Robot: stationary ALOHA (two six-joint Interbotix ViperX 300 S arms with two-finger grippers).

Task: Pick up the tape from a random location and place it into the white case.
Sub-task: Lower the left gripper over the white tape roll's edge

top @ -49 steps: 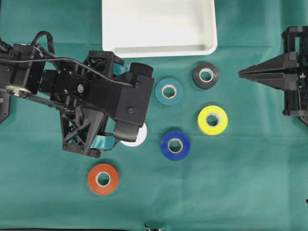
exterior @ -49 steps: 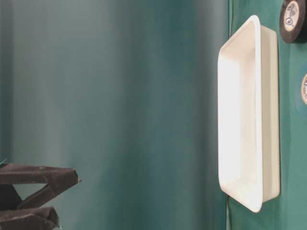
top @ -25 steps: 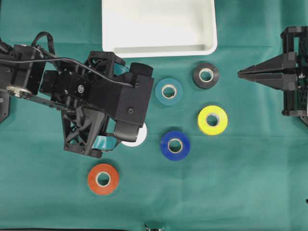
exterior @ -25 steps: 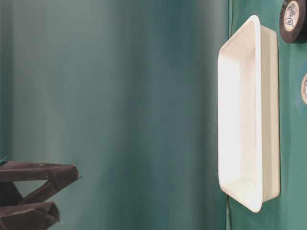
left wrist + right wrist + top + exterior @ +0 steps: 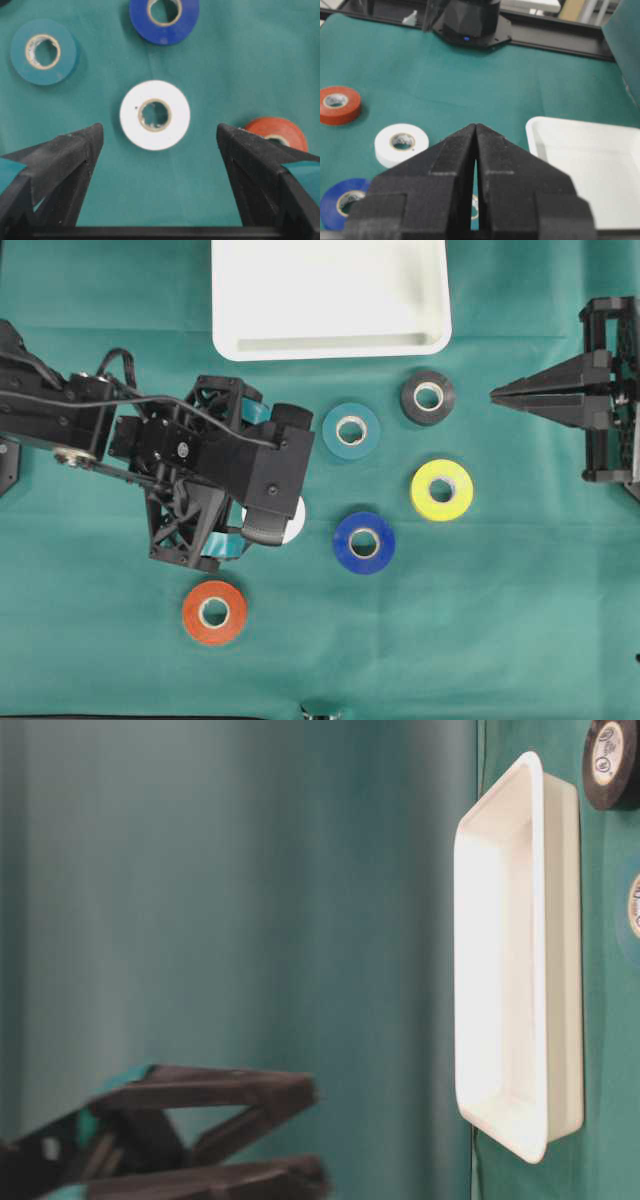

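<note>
My left claw [image 5: 157, 135], spread wide, hid most of the white tape [image 5: 291, 524] at centre-left overhead. My right claw [image 5: 495, 394] stayed pressed together. The white case [image 5: 330, 343] held nothing.

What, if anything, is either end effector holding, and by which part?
Nothing is held. The left end effector is open above the white tape roll, not touching it; the right end effector is shut on nothing.
</note>
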